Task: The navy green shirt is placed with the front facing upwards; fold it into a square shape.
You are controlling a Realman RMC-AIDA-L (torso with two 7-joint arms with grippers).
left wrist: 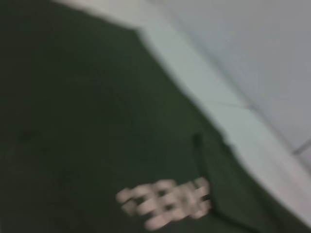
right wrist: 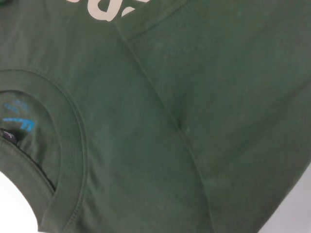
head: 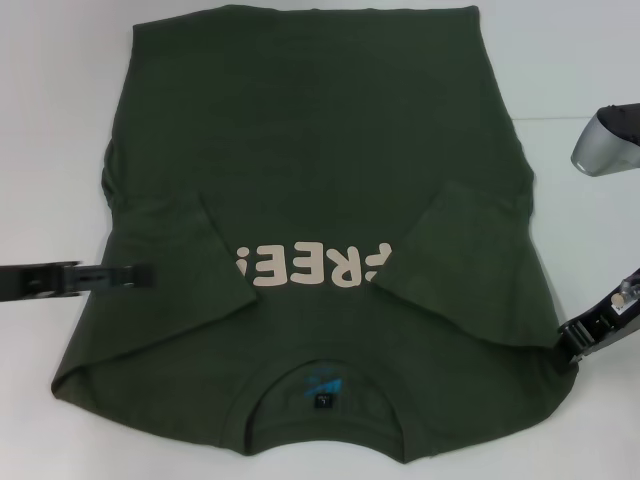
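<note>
White tabletop (head: 40,120) carries the navy green shirt (head: 320,150), both sleeves folded inward; body folds remain. Left gripper (head: 110,277) and right gripper (head: 580,340): finger state unclear.

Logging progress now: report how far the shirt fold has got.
Done: both sleeves of the navy green shirt lie folded inward over the chest, covering the ends of the lettering. In hand: the left gripper is over the left edge and the right gripper at the right shoulder corner. Left: folding the body into a square.
</note>
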